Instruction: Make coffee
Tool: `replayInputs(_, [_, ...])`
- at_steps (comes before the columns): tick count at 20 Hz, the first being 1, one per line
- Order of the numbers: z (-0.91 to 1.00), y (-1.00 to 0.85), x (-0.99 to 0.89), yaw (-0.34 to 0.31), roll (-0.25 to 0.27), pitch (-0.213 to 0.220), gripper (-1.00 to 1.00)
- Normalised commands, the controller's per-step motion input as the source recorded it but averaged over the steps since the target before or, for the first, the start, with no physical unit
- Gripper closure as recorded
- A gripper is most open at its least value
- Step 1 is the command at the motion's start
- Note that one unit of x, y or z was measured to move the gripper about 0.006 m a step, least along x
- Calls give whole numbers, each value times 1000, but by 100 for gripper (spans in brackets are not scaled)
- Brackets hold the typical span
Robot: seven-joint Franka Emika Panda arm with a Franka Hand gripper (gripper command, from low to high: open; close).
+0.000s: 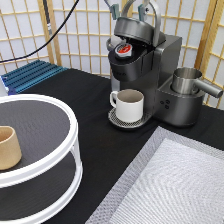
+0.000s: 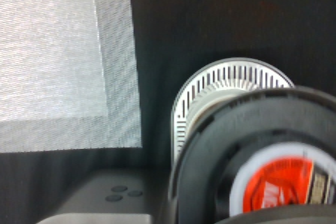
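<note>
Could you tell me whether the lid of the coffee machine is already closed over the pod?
No, the lid stands raised, and the coffee pod with its red foil top lies uncovered in the coffee machine.

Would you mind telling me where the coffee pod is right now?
In the exterior view's top middle, the coffee pod sits in the coffee maker's open chamber under the raised lid, above the white mug.
</note>
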Motion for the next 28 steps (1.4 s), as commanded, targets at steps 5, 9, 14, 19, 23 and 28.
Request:
replayInputs(5, [-325, -169, 165, 2, -75, 0, -100])
replayInputs(9, [-374, -171, 317, 4, -55, 0, -100])
replayInputs(14, [-108, -50, 322, 0, -61, 2, -100])
replayInputs(19, [-25, 13, 175, 0, -115, 0, -100])
replayInputs(23, [421, -272, -111, 0, -64, -19, -100])
replayInputs(28, [935, -305, -208, -3, -48, -86, -100])
